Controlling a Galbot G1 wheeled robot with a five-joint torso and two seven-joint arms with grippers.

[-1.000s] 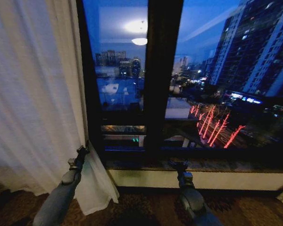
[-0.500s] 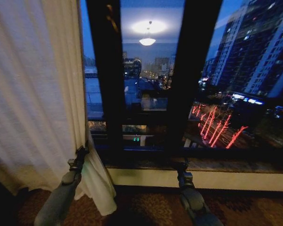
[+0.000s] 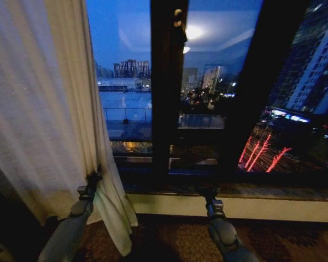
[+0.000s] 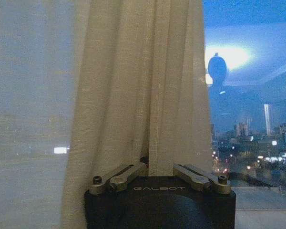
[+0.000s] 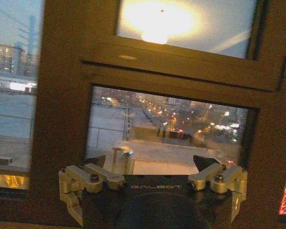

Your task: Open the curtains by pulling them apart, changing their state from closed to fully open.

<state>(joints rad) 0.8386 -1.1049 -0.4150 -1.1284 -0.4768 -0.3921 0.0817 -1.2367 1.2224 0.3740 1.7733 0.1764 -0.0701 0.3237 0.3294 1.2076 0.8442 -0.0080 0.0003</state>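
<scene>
Your left gripper (image 3: 93, 177) pinches the hanging curtain's (image 3: 38, 109) inner edge (folds run vertically), bunched on your left; the right gripper (image 3: 208, 192) waits open, holding nothing.

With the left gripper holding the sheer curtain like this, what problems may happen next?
1. The left gripper pinches only a thin fold at the sheer curtain edge, low down. The thin fabric may slip out.
2. Pulling from so low may strain the fabric instead of sliding the top, which is out of view.
3. The hem trails on the floor near the left arm and may catch as the robot moves. The right gripper is open, facing the window, so it cannot help.
</scene>
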